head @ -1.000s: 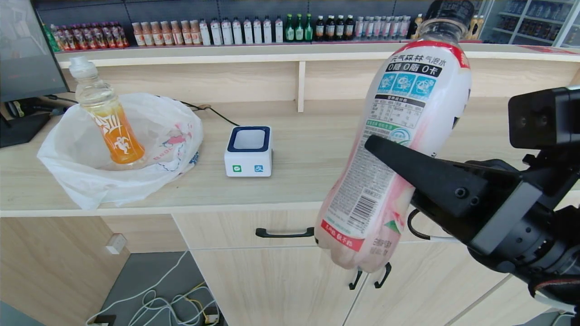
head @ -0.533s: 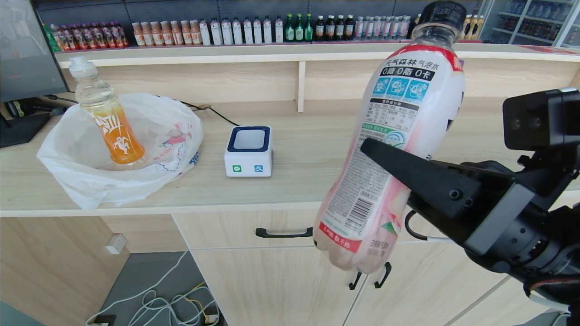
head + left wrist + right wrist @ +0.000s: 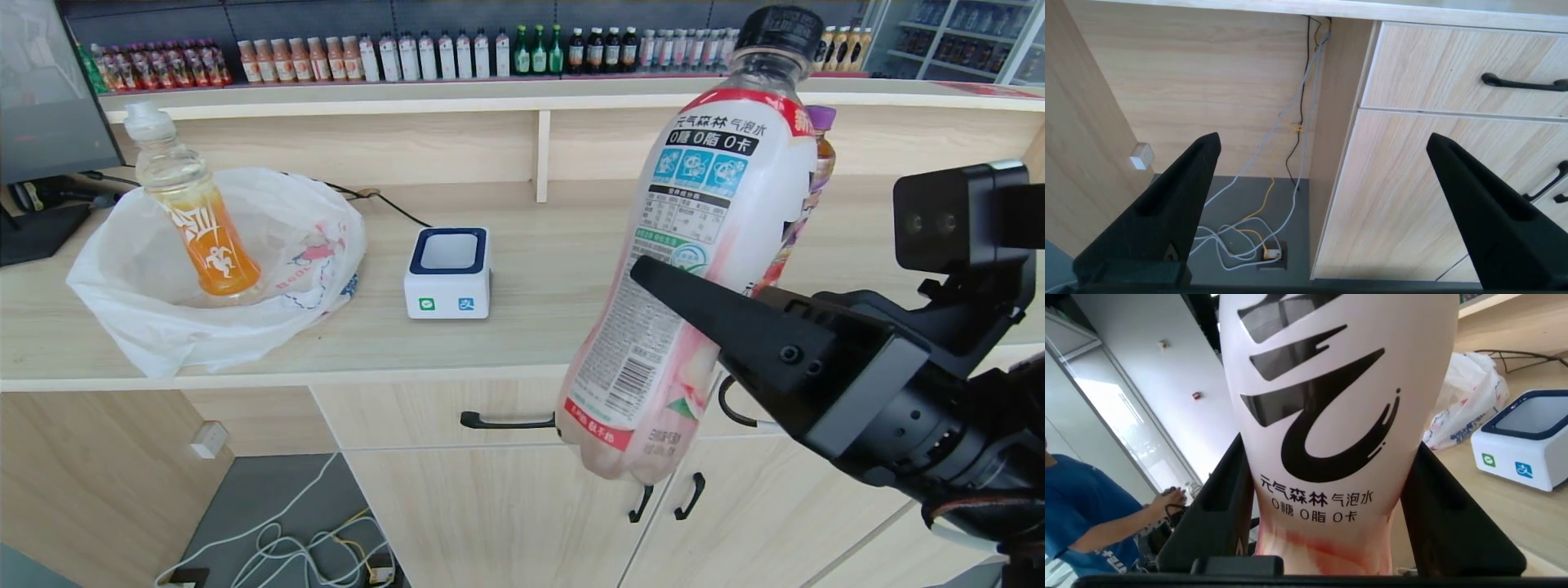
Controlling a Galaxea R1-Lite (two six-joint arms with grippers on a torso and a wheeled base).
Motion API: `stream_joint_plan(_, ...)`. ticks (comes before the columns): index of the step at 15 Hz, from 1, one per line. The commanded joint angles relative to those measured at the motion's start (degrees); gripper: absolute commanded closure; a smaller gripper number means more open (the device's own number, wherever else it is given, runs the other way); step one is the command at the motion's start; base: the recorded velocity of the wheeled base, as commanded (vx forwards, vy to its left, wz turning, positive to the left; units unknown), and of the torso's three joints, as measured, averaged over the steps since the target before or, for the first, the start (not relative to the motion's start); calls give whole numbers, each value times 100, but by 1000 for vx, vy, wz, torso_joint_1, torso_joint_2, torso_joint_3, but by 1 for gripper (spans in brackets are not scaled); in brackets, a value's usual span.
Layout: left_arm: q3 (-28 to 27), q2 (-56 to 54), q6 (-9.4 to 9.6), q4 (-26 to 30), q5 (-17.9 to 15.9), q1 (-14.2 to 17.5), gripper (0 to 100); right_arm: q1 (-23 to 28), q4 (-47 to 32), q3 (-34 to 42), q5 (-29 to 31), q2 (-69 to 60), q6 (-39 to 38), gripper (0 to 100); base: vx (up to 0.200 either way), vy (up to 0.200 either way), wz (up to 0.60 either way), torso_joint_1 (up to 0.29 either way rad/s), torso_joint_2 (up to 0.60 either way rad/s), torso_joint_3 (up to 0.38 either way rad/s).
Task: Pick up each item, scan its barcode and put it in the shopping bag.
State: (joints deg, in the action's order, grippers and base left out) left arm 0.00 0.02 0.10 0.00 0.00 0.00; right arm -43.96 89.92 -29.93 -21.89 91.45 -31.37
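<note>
The air above the scanner [image 3: 447,272] is open and bare counter [image 3: 563,302] lies to its right, but the shopping bag [image 3: 163,327] with an orange bottle [image 3: 200,220] stands near its left, a wooden divider [image 3: 542,155] rises behind it, and the pink bottle [image 3: 702,245] in the right gripper [image 3: 1327,514] hangs front-right.
</note>
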Motion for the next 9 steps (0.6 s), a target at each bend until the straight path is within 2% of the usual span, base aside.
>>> stream_joint_plan(1,0,-2,-1,0,0,0,0,54,8,-83,-17,39,87,100,0,0,0,0,0,0)
stream_joint_plan(6,0,-2,-1,0,0,0,0,133,8,-119,10,189,825,100,0,0,0,0,0,0)
stream_joint_plan(8,0,-2,-1,0,0,0,0,142,8,-145,186,215,1273,100,0,0,0,0,0,0)
stream_joint_plan(9,0,-2,-1,0,0,0,0,116,-36,-92,467,206,1555,100,0,0,0,0,0,0)
